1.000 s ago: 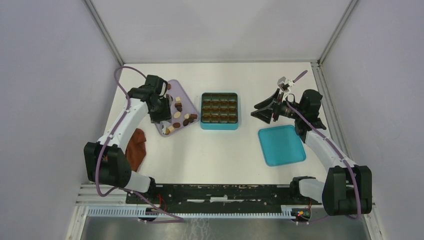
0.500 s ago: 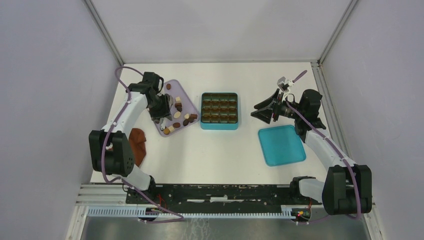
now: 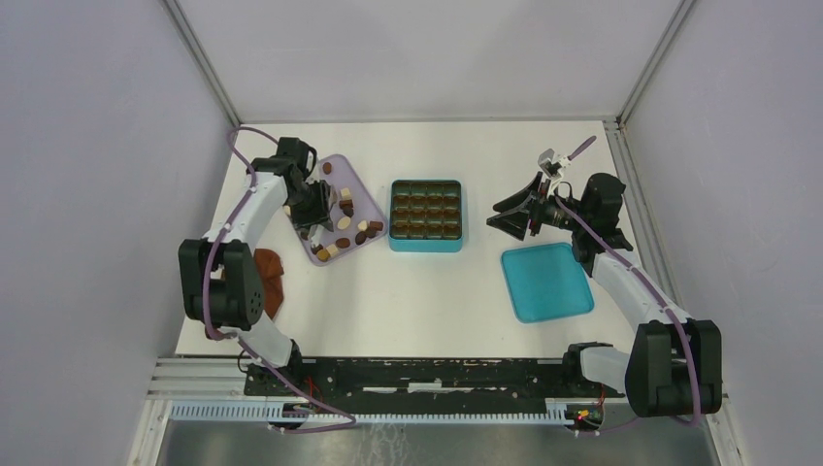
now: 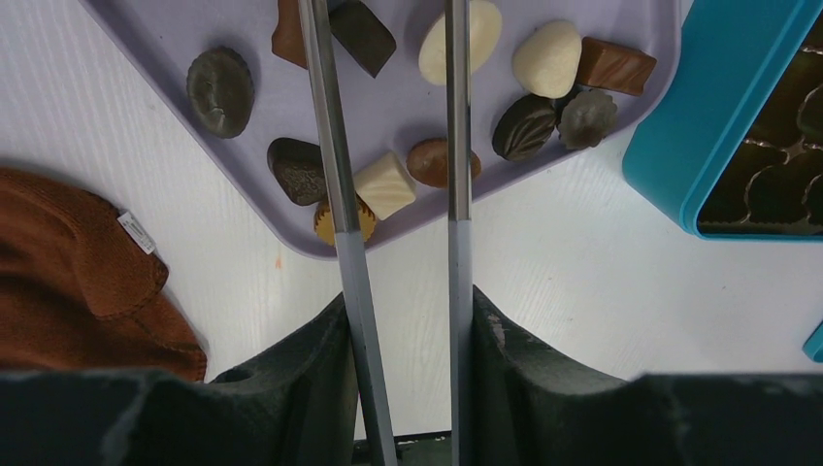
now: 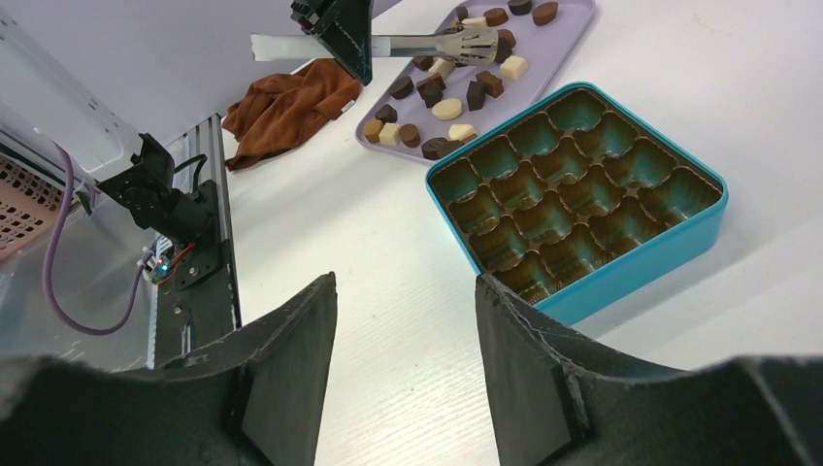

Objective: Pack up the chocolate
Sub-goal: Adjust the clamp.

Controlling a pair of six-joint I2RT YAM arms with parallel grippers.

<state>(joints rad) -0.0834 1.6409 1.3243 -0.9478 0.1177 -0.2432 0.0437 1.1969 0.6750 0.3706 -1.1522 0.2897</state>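
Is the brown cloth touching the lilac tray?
Apart. The left wrist view shows a strip of bare white table between the cloth and the tray.

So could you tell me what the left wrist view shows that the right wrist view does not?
Only the left wrist view shows up close the white tag on the brown cloth and the shapes of the chocolate. Only the right wrist view shows the whole teal box with its cells empty, the open right gripper and the rail. Both show the lilac tray, the chocolate, the cloth and the tongs held in the left gripper.
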